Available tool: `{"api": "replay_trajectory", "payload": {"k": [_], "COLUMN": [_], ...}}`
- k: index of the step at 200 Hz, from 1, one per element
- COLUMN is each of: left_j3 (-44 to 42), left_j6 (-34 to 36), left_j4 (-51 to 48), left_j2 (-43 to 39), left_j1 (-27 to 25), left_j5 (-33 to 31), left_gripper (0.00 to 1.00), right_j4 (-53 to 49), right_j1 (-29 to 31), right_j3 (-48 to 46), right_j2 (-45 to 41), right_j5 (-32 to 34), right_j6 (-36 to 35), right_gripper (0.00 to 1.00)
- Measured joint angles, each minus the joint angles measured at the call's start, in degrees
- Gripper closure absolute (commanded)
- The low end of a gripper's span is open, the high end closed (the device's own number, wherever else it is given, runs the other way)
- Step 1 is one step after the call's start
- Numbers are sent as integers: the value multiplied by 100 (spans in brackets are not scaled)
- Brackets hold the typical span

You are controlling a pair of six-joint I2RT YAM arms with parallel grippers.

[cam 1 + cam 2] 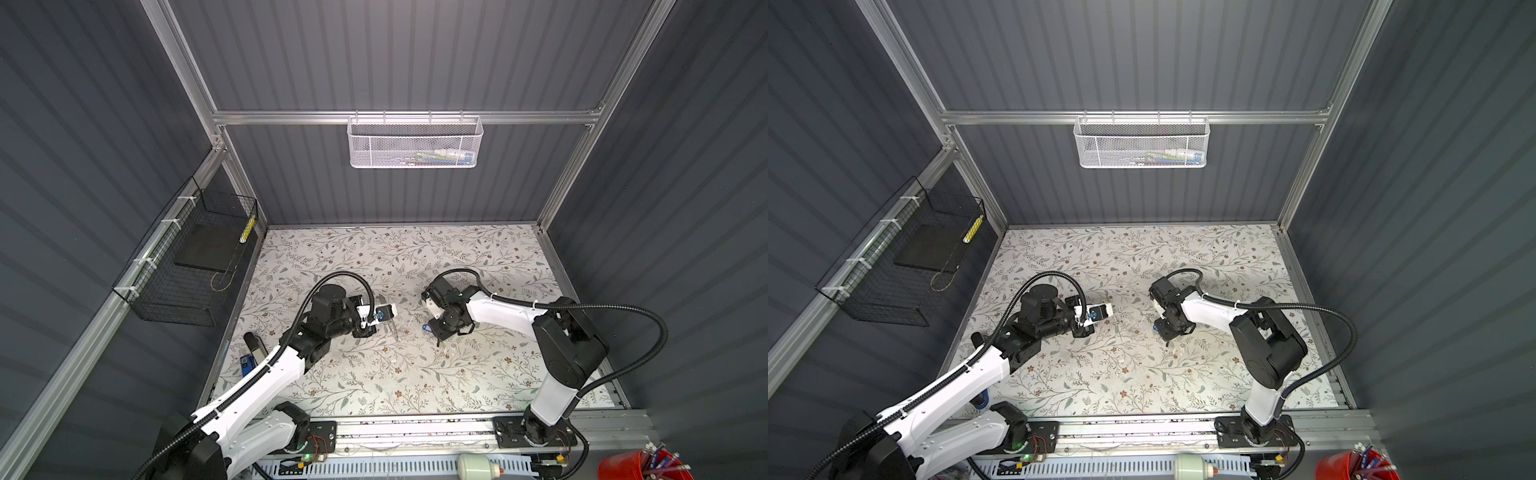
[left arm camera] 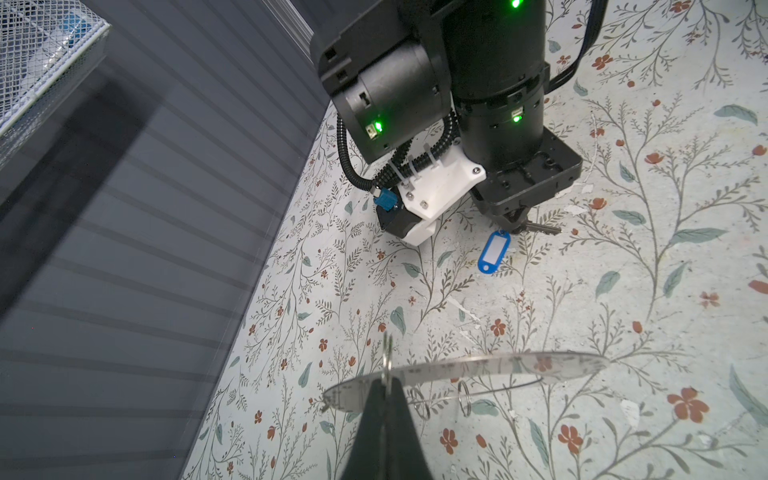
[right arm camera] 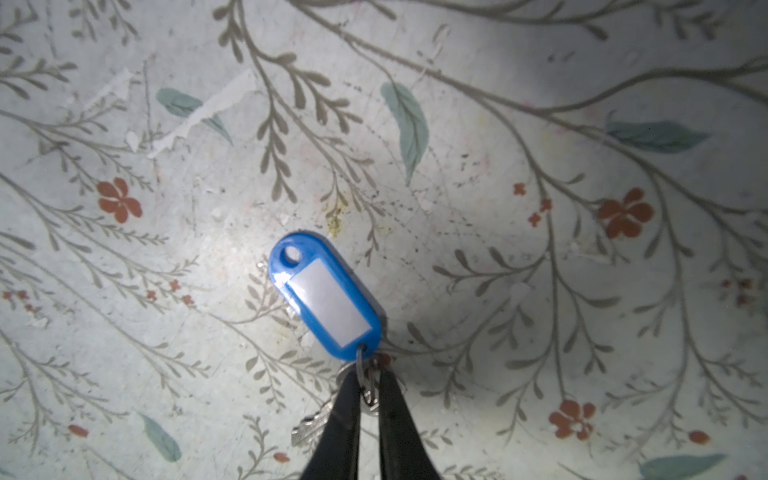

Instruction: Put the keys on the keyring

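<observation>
A robotics lab cell, not a home. The table [image 1: 374,386], under a scuffed floral cover, is boxed in by ribbed grey panels [image 1: 374,54] on an aluminium frame [image 1: 183,50]. A left arm [image 1: 266,374] and a right arm [image 1: 498,309], both white and black, are bolted to a rail [image 1: 415,432] along the table's front edge. A slotted cable duct [image 1: 374,467] runs just beyond the rail. A white mesh basket [image 1: 415,145] hangs from the rear crossbar [image 1: 291,117]. A black wire basket [image 1: 187,266] is zip-tied to the frame off the table's left edge. A red bucket [image 1: 623,467] of pens stands beyond the front right corner.
</observation>
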Motion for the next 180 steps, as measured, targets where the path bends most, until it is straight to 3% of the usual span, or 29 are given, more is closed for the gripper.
{"api": "replay_trajectory", "payload": {"k": [92,148,180], "left_j3": [-2,0,0], "left_j6": [0,0,0], "left_j4": [0,0,0], "left_j2": [0,0,0], "left_j1": [0,0,0], "left_j5": [0,2,2], "left_gripper": [100,100,100], "right_j4": [-61,-155,-387], "right_j1": [17,68,92], "right_j3": [90,22,153], "right_j2": [85,-608,-310], "right_j5": [17,-160,-345], "right_j6": [-125,-852,-1073], "right_gripper": [97,99,99]}}
